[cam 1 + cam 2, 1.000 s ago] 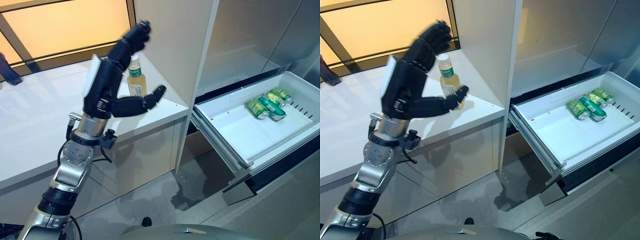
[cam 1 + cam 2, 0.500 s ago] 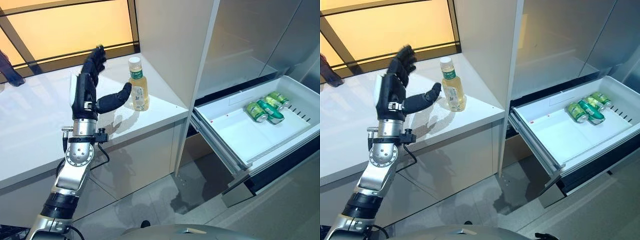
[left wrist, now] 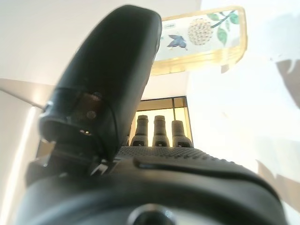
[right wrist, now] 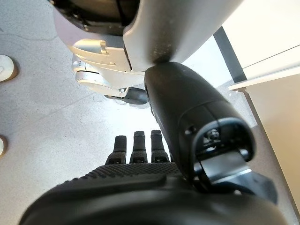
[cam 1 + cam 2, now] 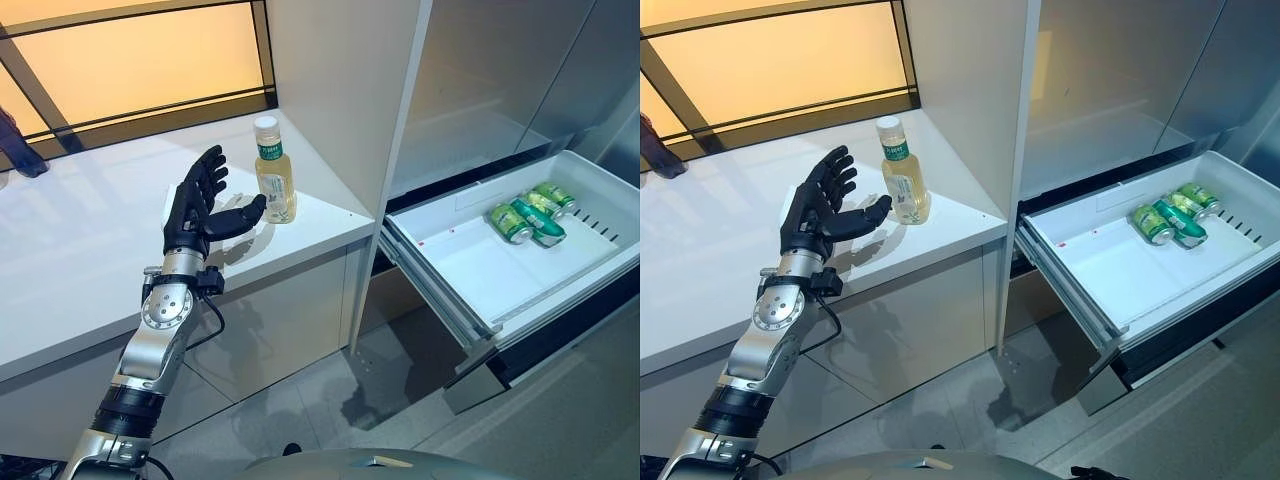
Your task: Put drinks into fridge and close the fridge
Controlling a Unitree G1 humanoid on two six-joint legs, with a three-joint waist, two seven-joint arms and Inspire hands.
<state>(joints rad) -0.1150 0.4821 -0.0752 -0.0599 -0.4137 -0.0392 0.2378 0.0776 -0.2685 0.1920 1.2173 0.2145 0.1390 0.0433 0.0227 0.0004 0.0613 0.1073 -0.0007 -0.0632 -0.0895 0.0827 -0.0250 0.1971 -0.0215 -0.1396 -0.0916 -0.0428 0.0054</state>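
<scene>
Upright yellow-filled bottle (image 5: 274, 169), white cap

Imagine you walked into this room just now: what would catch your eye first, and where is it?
First, the robot's left hand, fingers spread open over the white counter, its thumb reaching toward a bottle of yellow drink that stands upright near the counter's corner. To the right, the fridge drawer hangs pulled out, with green cans lying in its far corner.

White counter (image 5: 60, 250) below amber window (image 5: 120, 60); grey tiled floor (image 5: 330, 400).
</scene>
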